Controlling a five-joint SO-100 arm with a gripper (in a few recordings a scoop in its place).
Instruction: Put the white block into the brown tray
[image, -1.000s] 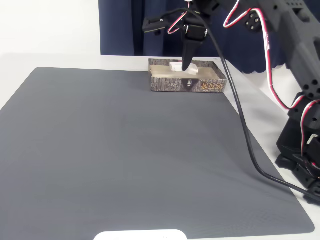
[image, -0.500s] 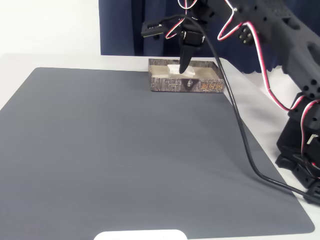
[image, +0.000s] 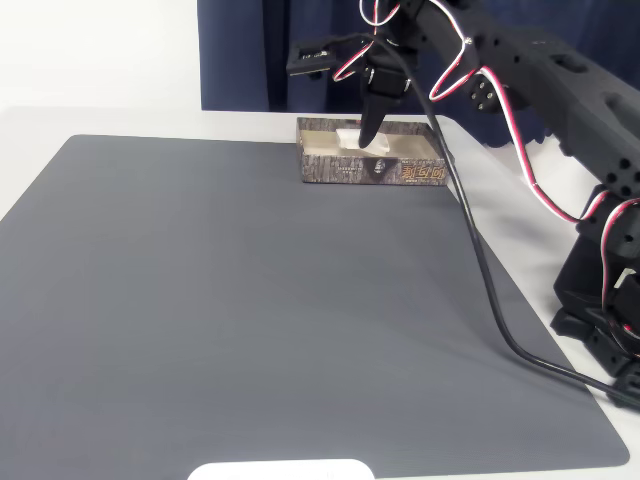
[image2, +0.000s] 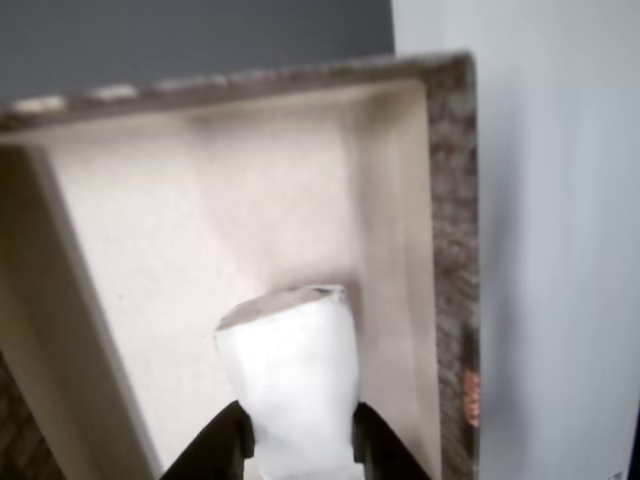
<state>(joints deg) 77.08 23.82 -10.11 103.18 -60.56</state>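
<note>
Grey matting covers most of the desk in the fixed view, with a dark blue curtain across the upper centre of the frame. At the mat's far edge, upper centre-right, sits the brown tray, its bark-patterned long wall with printed labels facing the camera. A black arm with red and white wires reaches in from the right edge, and its jaws point down into the tray's left half. The white block shows as a pale patch inside the tray right at the tips of the jaws, and from this angle the grip itself cannot be made out. A black cable hangs from the arm and trails across the mat to the lower right. A white rounded slab peeks in at the bottom edge of the frame. In the wrist view, the tray's pale cream floor fills the centre, its brown rim running along the top and right. The white block stands at lower centre, pinched between the two black fingertips at the bottom edge, its far end over the tray floor near the right wall. Whether that end touches the floor cannot be told.
</note>
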